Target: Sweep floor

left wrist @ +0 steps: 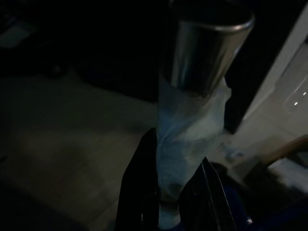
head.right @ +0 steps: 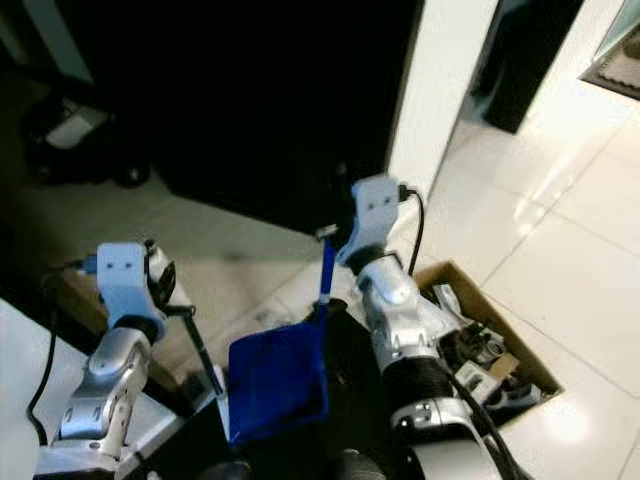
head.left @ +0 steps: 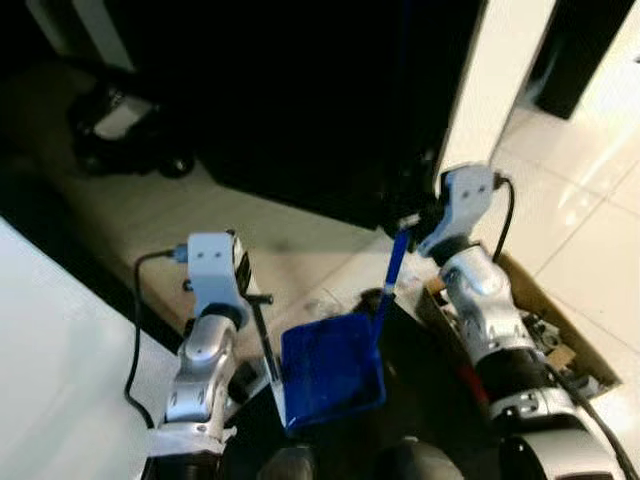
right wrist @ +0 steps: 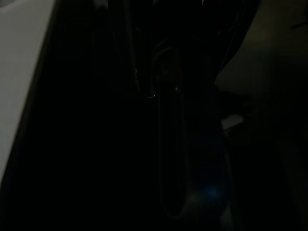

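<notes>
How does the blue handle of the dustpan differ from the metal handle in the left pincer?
The dustpan handle is blue, thin and flat; the metal handle is silver, round, and wrapped in pale material lower down. Each rises upward, held by one arm.

I am finding no text, label, brand, number or sign that can be read in any of the views. The head views are blurring the surfaces that might carry print, and both wrist views are too dark to make out any writing.
</notes>
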Motion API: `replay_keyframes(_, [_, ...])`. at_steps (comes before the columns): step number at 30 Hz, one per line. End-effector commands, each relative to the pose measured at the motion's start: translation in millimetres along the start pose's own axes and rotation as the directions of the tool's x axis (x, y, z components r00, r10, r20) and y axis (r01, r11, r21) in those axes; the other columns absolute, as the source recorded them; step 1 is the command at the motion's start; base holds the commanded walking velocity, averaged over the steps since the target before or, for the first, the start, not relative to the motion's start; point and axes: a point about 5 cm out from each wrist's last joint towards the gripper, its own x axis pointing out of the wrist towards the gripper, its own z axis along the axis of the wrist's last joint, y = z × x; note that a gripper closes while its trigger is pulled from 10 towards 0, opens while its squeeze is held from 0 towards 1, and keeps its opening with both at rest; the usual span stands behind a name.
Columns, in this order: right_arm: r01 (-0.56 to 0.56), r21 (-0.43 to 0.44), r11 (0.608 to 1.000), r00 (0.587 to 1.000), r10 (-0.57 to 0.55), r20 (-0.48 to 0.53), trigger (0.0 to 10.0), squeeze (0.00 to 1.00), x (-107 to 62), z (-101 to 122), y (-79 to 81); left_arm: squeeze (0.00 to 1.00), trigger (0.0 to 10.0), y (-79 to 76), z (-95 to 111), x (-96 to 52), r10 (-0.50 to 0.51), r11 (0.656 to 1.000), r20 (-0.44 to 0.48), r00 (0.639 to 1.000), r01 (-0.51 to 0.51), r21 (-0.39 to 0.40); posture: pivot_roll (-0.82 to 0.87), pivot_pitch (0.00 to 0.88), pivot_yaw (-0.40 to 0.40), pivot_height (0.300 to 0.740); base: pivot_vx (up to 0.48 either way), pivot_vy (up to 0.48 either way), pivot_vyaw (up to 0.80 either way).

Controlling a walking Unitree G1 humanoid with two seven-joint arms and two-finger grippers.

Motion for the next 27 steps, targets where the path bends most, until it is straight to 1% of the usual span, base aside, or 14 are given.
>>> replay_keyframes(1, [-0.010, 0.014, 1.000, 1.000, 0.010, 0.018, 10.0, 0.00, 2.3, 2.4, 5.4, 0.00, 10.0, 3.1, 0.3, -0.5, 0.020, 1.000, -0.002, 1.000, -0.020, -0.006, 0.06, 0.085, 0.045, 0.740, 0.000, 0.000, 0.00])
replay_keyframes(18, [-0.017, 0.012, 1.000, 1.000, 0.017, 0.018, 10.0, 0.00, 2.9, 2.6, 5.8, 0.00, 10.0, 5.5, -0.5, 0.9, 0.044, 0.999, -0.006, 0.999, -0.044, -0.028, 0.05, 0.081, 0.043, 0.740, 0.000, 0.000, 0.00])
replay_keyframes(27, [-0.015, 0.000, 1.000, 1.000, 0.015, 0.021, 10.0, 0.00, 3.8, 3.9, 3.8, 0.00, 10.0, 5.6, 0.5, 2.6, 0.042, 0.999, 0.003, 0.999, -0.042, -0.016, 0.05, 0.074, 0.042, 0.740, 0.000, 0.000, 0.00])
